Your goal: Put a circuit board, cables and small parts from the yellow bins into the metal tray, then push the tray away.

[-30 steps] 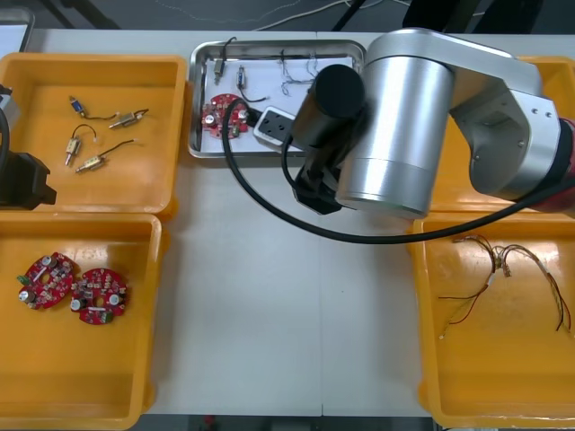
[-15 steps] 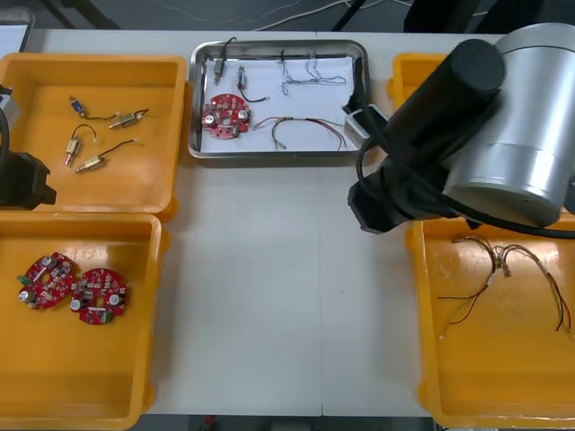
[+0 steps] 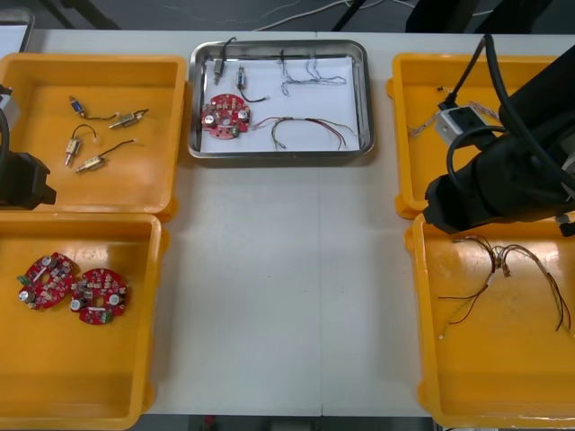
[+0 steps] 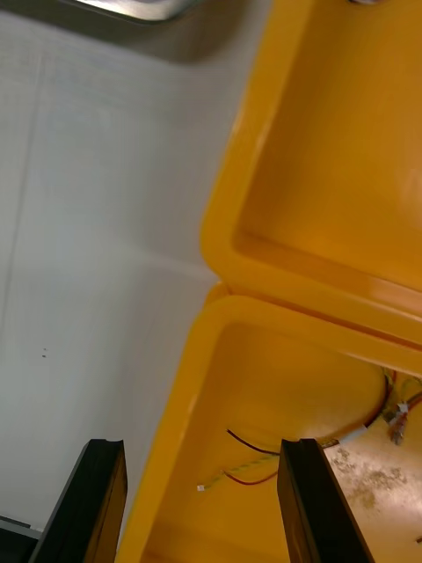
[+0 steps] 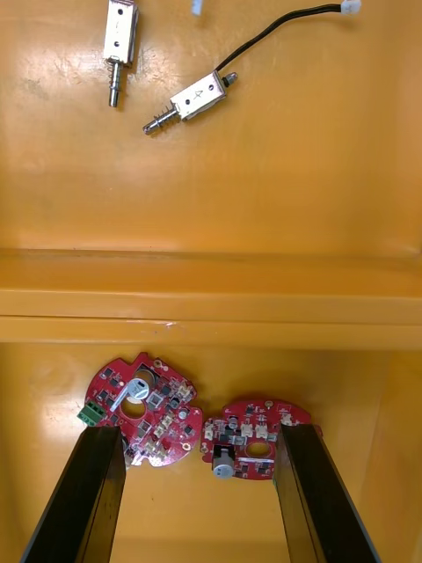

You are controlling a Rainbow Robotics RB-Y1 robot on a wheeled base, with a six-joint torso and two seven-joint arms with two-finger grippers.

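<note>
Spread and empty, right gripper (image 4: 200, 449) over the inner rim of the near right yellow bin (image 4: 180, 405), red and yellow cable (image 4: 251, 442) lying between the fingers. Likewise spread, left gripper (image 5: 198, 435) over two circuit boards (image 5: 141, 409). Loaded metal tray (image 3: 278, 154) at the far edge of the table (image 3: 287, 287)

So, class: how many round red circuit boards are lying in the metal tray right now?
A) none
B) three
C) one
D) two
C: a single circuit board lies in the metal tray, towards the tray's left end.
</note>
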